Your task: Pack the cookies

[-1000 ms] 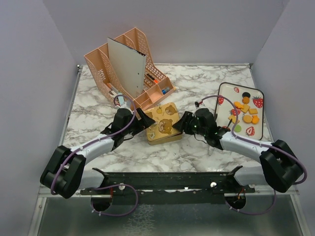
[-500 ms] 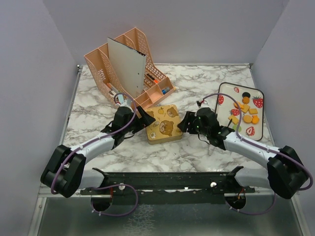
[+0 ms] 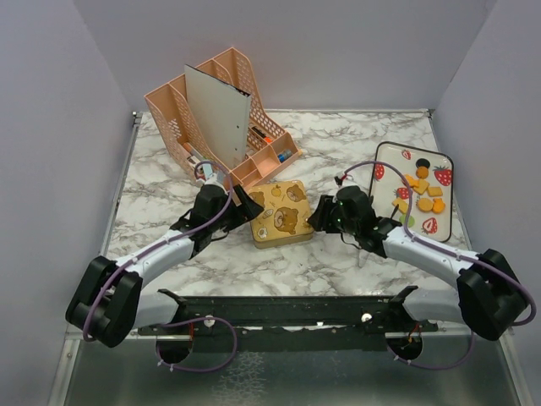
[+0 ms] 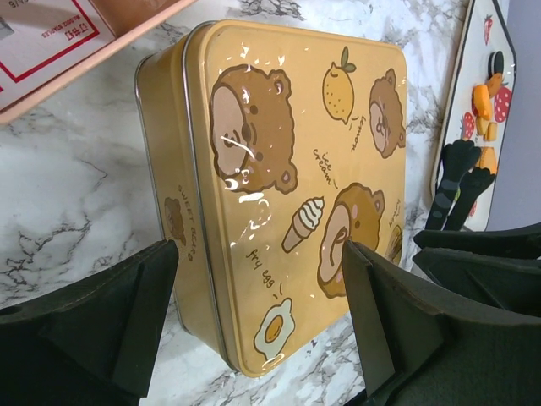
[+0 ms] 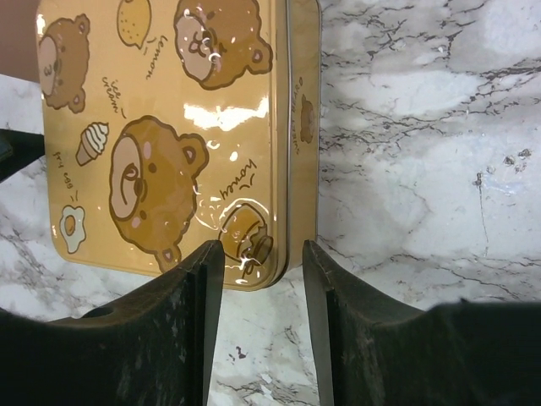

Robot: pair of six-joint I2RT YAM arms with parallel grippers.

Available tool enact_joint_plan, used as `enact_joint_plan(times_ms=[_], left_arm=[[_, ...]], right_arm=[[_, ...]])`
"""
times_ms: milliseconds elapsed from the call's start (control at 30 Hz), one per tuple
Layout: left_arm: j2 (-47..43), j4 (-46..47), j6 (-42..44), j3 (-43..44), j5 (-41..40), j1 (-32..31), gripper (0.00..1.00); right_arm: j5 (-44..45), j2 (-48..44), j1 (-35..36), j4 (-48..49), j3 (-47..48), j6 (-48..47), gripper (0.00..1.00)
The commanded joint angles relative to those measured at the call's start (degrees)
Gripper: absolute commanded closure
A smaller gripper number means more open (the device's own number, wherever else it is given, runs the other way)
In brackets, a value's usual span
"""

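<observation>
Left jaws wide, right jaws narrower, both framing tin (image 4: 279, 186)

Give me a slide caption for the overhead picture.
Left gripper and right gripper, both open, flank a closed yellow bear tin; cookies wait on the strawberry tray.

From the right wrist camera I see a golden-yellow square metal tin (image 5: 169, 127) filling the upper left, its lid on and glossy with glare. The lid is printed with brown bears, a lemon, an ice-cream cone, a fried egg and a honey pot. The tin lies flat on the white, grey-veined marble table (image 5: 423, 152), which spreads to the tin's right and below it. My right gripper (image 5: 260, 258) is parted, its two dark fingers (image 5: 182, 330) standing either side of the tin's near right corner. I can't tell whether either touches it.
</observation>
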Motion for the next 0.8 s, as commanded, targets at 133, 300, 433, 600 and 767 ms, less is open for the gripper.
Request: enact_joint_plan(times_ms=[133,300,433,600,767], left_arm=[[-4.0,-4.9,1.8,-0.9,0.1,-0.5,0.19],[-5.4,-5.7,1.8,-2.6,1.5,-2.2,0.28],[-5.3,-6.2,1.9,-3.6,2.0,-3.5,0.3],[-5.8,-6.4,1.6,-5.7,1.1,-3.9,0.36],[-4.9,-6.4,1.5,-7.1,1.2,-4.0,0.39]], right_arm=[[-0.8,2.7,-0.3,-0.4,-0.1,-1.3,0.55],[-1.3,3.6,-0.2,1.5,0.2,-1.3,0.56],[-1.5,3.9,-0.2,1.5,0.5,-1.3,0.56],[-1.6,4.2,-0.3,1.5,0.4,-1.3,0.56],[-1.5,5.1,-0.3,1.7,0.1,-1.1,0.56]])
